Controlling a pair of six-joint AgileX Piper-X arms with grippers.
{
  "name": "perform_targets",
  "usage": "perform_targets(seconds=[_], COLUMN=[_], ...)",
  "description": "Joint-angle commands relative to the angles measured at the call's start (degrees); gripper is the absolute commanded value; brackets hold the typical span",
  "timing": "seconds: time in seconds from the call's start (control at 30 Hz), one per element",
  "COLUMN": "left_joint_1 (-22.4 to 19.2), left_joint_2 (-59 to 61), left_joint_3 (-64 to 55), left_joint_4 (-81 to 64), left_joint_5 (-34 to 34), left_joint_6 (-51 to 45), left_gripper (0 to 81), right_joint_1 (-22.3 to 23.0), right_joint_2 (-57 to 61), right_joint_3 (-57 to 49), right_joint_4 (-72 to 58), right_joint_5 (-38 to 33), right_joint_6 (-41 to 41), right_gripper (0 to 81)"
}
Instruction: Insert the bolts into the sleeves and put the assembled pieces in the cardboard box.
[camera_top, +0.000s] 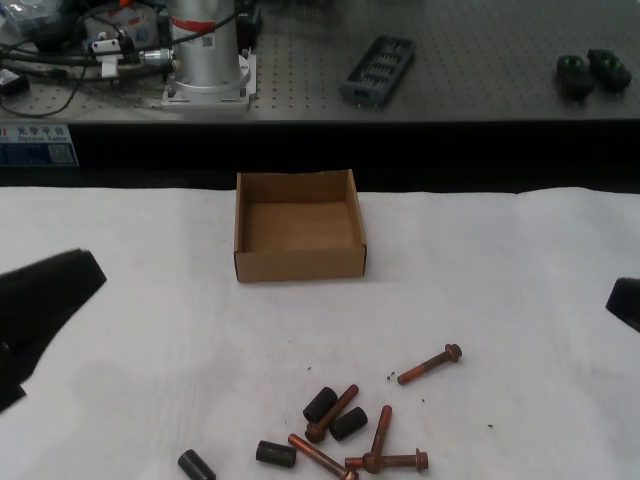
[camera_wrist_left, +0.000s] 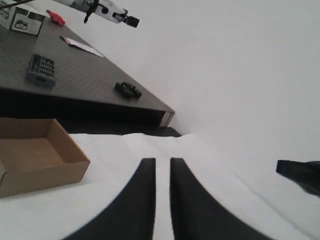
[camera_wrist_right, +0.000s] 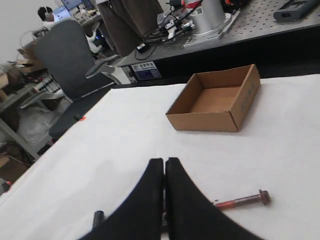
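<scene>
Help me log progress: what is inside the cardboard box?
The cardboard box shows its bare brown floor, with nothing lying on the part that is visible. Its near wall covers a strip of floor in each view, so that strip cannot be checked.

Five reddish flanged bolts (camera_top: 430, 365) (camera_top: 332, 412) (camera_top: 378, 438) (camera_top: 322, 457) (camera_top: 388, 462), four dark sleeves (camera_top: 320, 404) (camera_top: 349, 423) (camera_top: 275, 453) (camera_top: 197, 464), one open brown cardboard box (camera_top: 300, 263)

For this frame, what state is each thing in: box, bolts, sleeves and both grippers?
cardboard box: upright, open at the top, empty.
bolts: lying loose on the white cloth, none in a sleeve.
sleeves: lying loose among the bolts, no bolt in them.
left gripper: slightly open, a narrow gap, holding nothing.
right gripper: shut, holding nothing.
</scene>
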Motion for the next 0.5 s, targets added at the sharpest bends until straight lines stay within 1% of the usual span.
perform_targets(seconds=[0.0,0.07,0.17,0.47], left_joint_1=[0.0,0.0,0.0,0.0], left_joint_2=[-0.2,-0.2,-0.2,-0.2], left_joint_3=[-0.6,-0.6,-0.6,-0.6], left_joint_4=[4.5,6.2,6.2,6.2], left_joint_5=[-1.8,-5.3,-7.4,-7.6], left_joint_6=[8.4,10.4,12.1,12.0], left_gripper=[8.5,8.5,8.5,8.5], right_joint_1=[0.0,0.0,0.0,0.0], right_joint_2=[-0.2,-0.2,-0.2,-0.2], right_joint_3=[-0.7,-0.7,-0.7,-0.7], right_joint_4=[5.3,7.3,8.2,8.2], right_joint_5=[5.6,8.6,9.7,10.5], right_joint_6=[-8.2,-11.4,-12.1,-11.8], right_gripper=[2.3,2.3,2.3,2.3])
